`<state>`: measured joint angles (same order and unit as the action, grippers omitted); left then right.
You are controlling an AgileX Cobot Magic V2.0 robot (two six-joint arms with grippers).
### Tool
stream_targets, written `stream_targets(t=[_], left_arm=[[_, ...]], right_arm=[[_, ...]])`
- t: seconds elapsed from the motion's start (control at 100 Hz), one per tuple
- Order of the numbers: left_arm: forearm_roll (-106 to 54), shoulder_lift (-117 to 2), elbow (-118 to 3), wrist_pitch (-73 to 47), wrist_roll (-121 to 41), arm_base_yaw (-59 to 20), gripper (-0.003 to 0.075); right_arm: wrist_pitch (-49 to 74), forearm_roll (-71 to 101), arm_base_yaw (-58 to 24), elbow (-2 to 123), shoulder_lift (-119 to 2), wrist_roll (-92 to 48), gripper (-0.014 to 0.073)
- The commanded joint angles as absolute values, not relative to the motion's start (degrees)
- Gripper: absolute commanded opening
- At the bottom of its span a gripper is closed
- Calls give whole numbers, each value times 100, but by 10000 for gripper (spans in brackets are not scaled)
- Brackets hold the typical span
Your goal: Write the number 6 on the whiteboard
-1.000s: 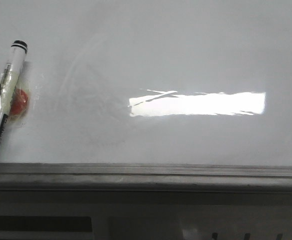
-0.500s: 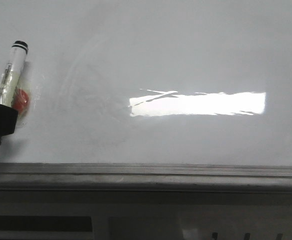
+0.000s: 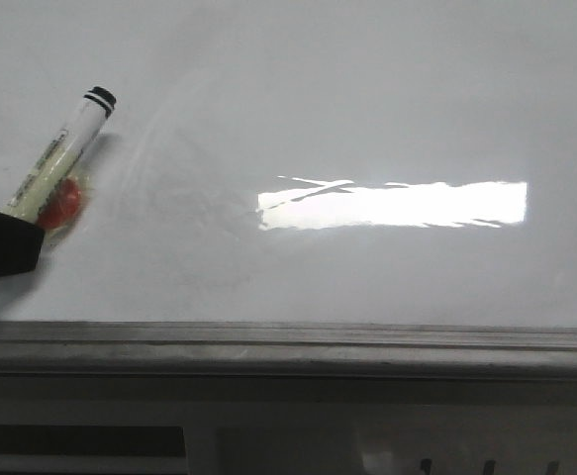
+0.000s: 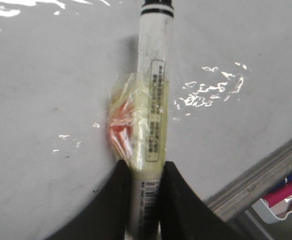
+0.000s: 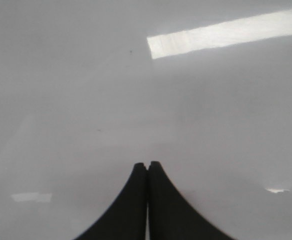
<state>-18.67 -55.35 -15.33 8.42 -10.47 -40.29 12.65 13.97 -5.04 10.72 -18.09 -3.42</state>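
Note:
The whiteboard [image 3: 367, 119] fills the front view, glossy grey-white with a bright rectangular reflection [image 3: 392, 205]. No number 6 shows on it. My left gripper [image 3: 1, 242] at the far left is shut on a white marker [image 3: 65, 158] with a black-ringed end and a red piece taped to its side [image 3: 62, 206]. In the left wrist view the marker [image 4: 153, 100] runs up from between my fingertips [image 4: 144, 172]. My right gripper [image 5: 147, 166] is shut and empty over bare board; it is out of the front view.
A grey metal edge [image 3: 288, 341] runs along the board's near side, also seen in the left wrist view [image 4: 266, 175]. Beyond that edge a small white tray with pink and blue items [image 4: 283, 197] sits off the board.
My left gripper closed in on the marker and turned it; its black-ringed end swung right and a little down, so the marker leans more to the right.

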Motion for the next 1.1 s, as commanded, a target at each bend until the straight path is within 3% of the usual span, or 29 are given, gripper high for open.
stream_targets(t=[0.0, 0.17, 0.66, 0.76, 0.91, 1.0, 1.09], left_arm=[[-1929, -5606, -1649, 956, -1045, -4039, -20], [-1802, -5402, -1884, 899, -1045, -4039, -20], [795, -5186, -2108, 1373, -1045, -4044, -20], [1306, -5186, -2108, 1706, -1045, -4053, -20], [2246, -5186, -2108, 1998, -1045, -4353, -20], [2271, -5186, -2108, 2039, -1045, -4563, -20], [2271, -5186, -2108, 2052, -1045, -4797, -20]], right_arm=[[1049, 1386, -636, 1364, -1910, -561, -64], [1954, 1386, -1111, 1911, -1910, -1057, -64], [1411, 1407, -3299, 2803, -3625, -1488, -57], [1197, 1407, -3938, 3053, -4099, -1762, 30], [1041, 1397, -4764, 3470, -4786, -1762, 331], [1041, 1397, -5038, 3713, -5090, -1762, 400], [914, 1410, -5211, 3893, -5300, -1762, 396]])
